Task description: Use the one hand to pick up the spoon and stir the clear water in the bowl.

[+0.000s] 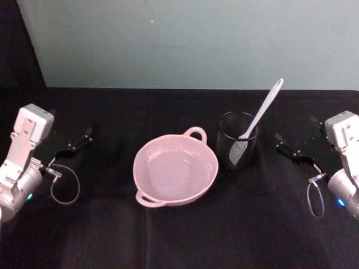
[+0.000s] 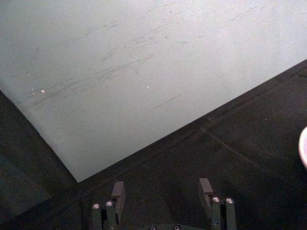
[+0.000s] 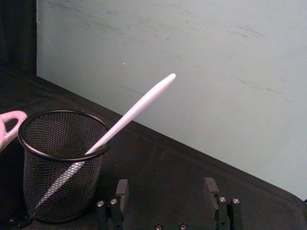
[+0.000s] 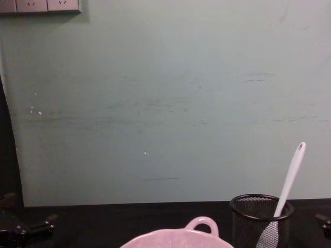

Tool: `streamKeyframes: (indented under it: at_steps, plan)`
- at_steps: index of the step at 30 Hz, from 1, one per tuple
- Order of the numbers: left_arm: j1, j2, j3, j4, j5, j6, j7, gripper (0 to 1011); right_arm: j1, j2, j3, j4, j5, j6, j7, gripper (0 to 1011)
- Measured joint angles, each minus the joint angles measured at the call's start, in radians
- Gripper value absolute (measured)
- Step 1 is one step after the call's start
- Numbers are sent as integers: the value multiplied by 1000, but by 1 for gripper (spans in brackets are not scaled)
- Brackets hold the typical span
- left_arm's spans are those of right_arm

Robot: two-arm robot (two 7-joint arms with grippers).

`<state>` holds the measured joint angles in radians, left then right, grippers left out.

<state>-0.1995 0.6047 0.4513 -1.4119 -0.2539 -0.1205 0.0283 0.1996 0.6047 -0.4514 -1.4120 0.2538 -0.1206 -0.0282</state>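
Looking at a bench (image 1: 179, 241) covered in matte black, with a pale green wall (image 1: 196, 39) right behind it: painted, flat, scuffed with thin dark streaks. Black curtain (image 1: 19, 45) at the wall's left edge. Seeing a white socket strip (image 4: 41, 5) high on the wall in the chest view.

Mid-bench: wide pink bowl (image 1: 141, 158), glossy, round, with 1 loop handle on the far rim and 1 on the near rim, plus a faint inner ring on its wall. Just right of it, not touching: black wire-mesh cup (image 1: 223, 143), cylindrical, upright, see-through. Inside the cup: white spoon (image 1: 262, 112), slim and smooth, blade down against the mesh, handle leaning up and right past the rim, with a small oval hole at its tip in the chest view.

Left end effector (image 2: 162, 183) at the bench's far left, well apart from the bowl, spread wide, gripping nothing. Black fingers (image 2: 118, 191) with screw heads at the base; silver wrist (image 1: 19, 185); grey cable loop (image 1: 64, 188) hanging beside it.

Right end effector (image 3: 166, 182) at the far right, near the cup but clear of it, likewise spread wide and empty. Facing cup and spoon in the right wrist view, with the bowl's handle at the edge.
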Motion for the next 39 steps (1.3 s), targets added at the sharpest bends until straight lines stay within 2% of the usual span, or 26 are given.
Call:
streamKeyframes:
  at_steps: [32,35,39]
  plan:
    - [0,0,0,0,0,0,0,1011,-4,2,4,-6,2,-4,6,1002]
    - [0,0,0,0,0,0,0,1011,-40,22,32,-56,38,-29,39,1003]
    - [0,0,0,0,0,0,0,1011,-79,42,72,-113,97,-22,73,1002]
